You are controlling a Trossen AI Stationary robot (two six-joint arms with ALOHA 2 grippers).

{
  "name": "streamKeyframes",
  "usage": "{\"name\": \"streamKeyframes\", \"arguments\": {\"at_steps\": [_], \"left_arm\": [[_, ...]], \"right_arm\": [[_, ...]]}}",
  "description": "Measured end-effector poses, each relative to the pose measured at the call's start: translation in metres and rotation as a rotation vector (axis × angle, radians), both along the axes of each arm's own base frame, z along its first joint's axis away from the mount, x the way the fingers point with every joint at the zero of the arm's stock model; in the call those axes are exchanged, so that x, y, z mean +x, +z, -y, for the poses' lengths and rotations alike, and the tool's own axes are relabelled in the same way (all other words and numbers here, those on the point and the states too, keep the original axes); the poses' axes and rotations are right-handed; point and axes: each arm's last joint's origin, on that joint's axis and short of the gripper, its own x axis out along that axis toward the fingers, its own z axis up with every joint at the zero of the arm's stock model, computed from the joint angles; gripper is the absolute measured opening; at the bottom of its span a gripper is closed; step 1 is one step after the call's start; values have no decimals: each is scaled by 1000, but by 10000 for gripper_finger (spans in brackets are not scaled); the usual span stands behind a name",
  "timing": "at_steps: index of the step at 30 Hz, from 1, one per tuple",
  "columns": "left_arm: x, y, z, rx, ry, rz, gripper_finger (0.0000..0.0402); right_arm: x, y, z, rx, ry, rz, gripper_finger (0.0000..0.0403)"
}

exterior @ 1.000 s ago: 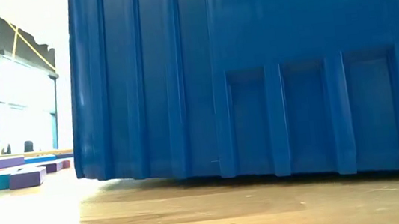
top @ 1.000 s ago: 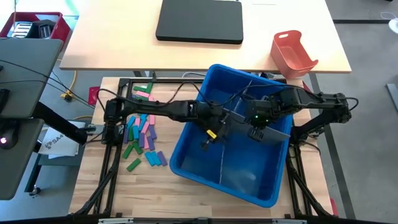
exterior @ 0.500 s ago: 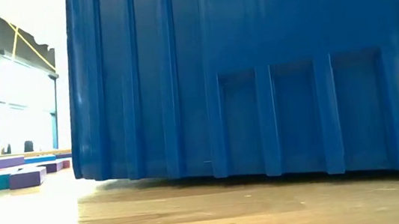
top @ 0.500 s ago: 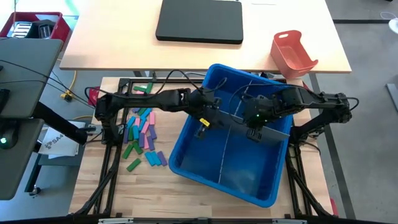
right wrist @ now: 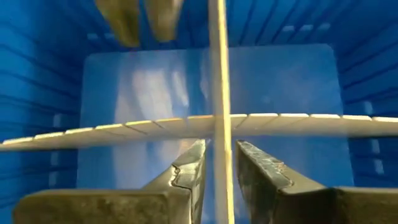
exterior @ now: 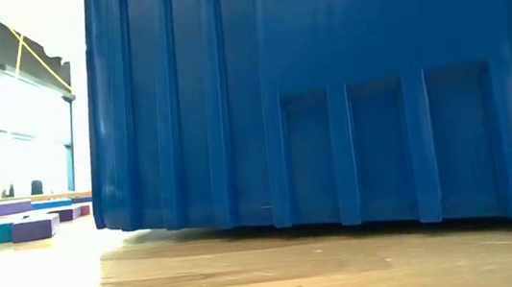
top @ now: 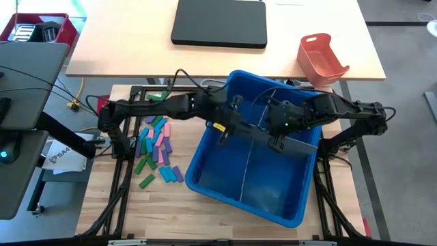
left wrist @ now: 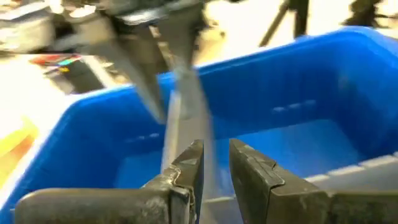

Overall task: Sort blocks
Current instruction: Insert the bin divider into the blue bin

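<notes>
Both claws sit frame-centre over the blue bin (top: 273, 198): right claw (right wrist: 216, 163) straddles a divider (right wrist: 219, 74), seemingly unclenched; left claw (left wrist: 215, 163) slightly parted, empty. No legible writing.

No readable text, label or number anywhere; only a few dark letters, too small to make out, on a white sheet (top: 60, 157) at the left edge of the high view.

Glossy blue plastic bin (top: 205, 164) with ribbed walls sits on a pale, smooth wooden table (exterior: 252, 279).
</notes>
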Motion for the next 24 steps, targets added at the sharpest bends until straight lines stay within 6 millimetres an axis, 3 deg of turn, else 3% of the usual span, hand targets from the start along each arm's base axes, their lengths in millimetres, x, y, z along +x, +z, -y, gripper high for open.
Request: {"name": "streamKeyframes", "arguments": {"at_steps": [5, 11, 17, 24], "left_arm": [[6, -16, -29, -47, 146, -48, 51], [12, -35, -35, -179, -18, -129, 22], [15, -35, -25, -135, -42, -108, 1], [5, -15, -28, -136, -20, -42, 4]], "right_arm": [[0, -8, 1, 55, -20, -37, 55], [-1, -27, -2, 108, -26, -130, 8], [-4, -27, -6, 117, -11, -142, 5], [-13, -6, -6, 157, -9, -133, 3]]}}
